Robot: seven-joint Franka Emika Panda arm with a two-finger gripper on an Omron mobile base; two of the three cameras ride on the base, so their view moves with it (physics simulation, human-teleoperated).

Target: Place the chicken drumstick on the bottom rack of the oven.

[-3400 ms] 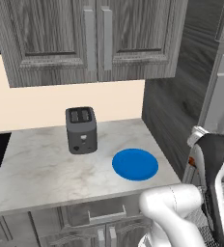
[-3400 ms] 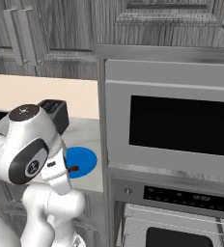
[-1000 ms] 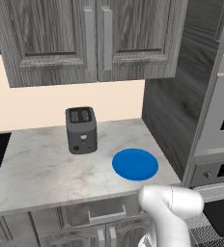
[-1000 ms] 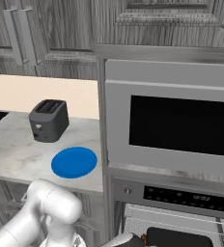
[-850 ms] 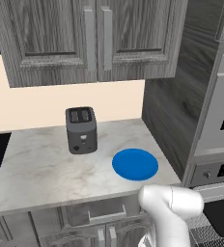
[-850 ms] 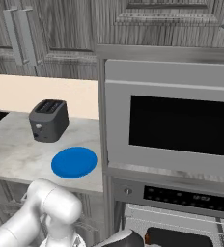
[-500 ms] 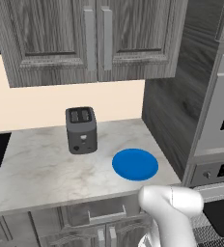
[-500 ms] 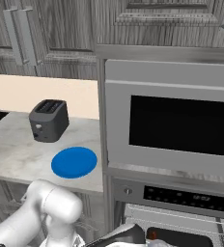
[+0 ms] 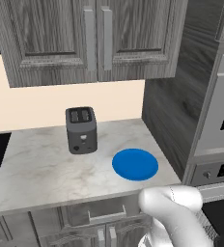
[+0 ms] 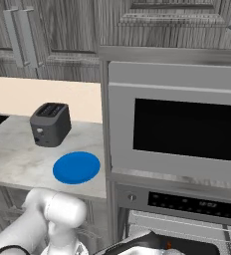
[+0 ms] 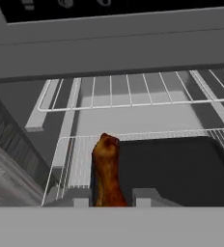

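In the hand view my gripper (image 11: 112, 198) is shut on the chicken drumstick (image 11: 106, 169), a reddish-brown lumpy piece that stands up between the two finger tips. Just beyond it lies the open oven (image 11: 133, 53) with its light grey interior. The drumstick is over the front left edge of the lower wire rack (image 11: 75, 159). A dark tray (image 11: 181, 169) rests on that rack to the right of the drumstick. An upper wire rack (image 11: 133, 89) sits further back. The oven's control strip (image 10: 187, 201) shows in the right base view.
A blue plate (image 9: 135, 164) and a dark toaster (image 9: 81, 130) sit on the marble counter (image 9: 36, 169) left of the oven column. A silver-framed appliance with a dark window (image 10: 187, 129) is built in above the oven. Grey cabinets hang overhead.
In the right base view the dark hand has moved right along the bottom edge, into the oven opening. The plate and toaster have not moved.
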